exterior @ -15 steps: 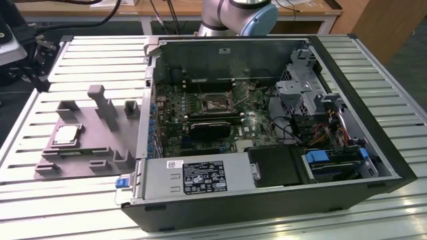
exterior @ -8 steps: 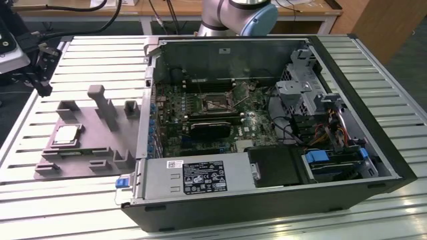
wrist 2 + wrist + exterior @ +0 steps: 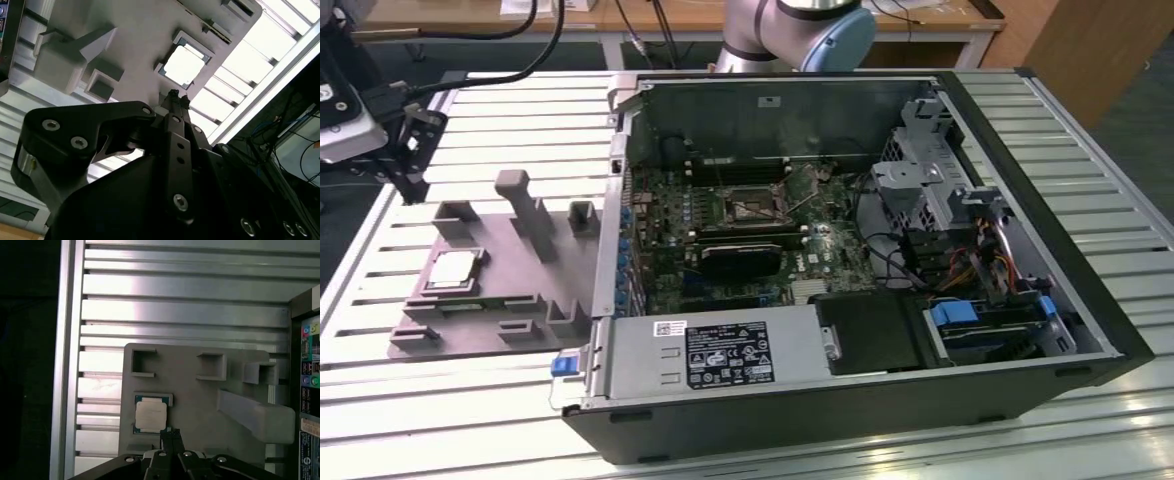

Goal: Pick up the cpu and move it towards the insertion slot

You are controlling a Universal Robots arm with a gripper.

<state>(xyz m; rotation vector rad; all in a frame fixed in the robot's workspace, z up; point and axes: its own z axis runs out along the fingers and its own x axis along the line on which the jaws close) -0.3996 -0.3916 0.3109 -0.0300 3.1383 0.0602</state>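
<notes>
At the exterior view's left, a grey fixture tray (image 3: 520, 285) sits on the slatted counter (image 3: 454, 420), and the cpu (image 3: 454, 270) lies flat in one of its recesses, silvery top up. In the first wrist view the end effector (image 3: 170, 431) hangs over the tray with its tips just beside one edge of the chip; the fingers look pressed together and hold nothing. The chip is likely light, thin and stiff, with a smooth metal top that would slip under a loose pinch and an underside that is probably delicate. The two opposite edges of its rim seem the safest place to take hold, kept level. Further toward the exterior view's right stands the open computer case (image 3: 787, 110), where the insertion slot (image 3: 750, 207) sits in the green circuit board (image 3: 667, 215), well apart from the chip.
</notes>
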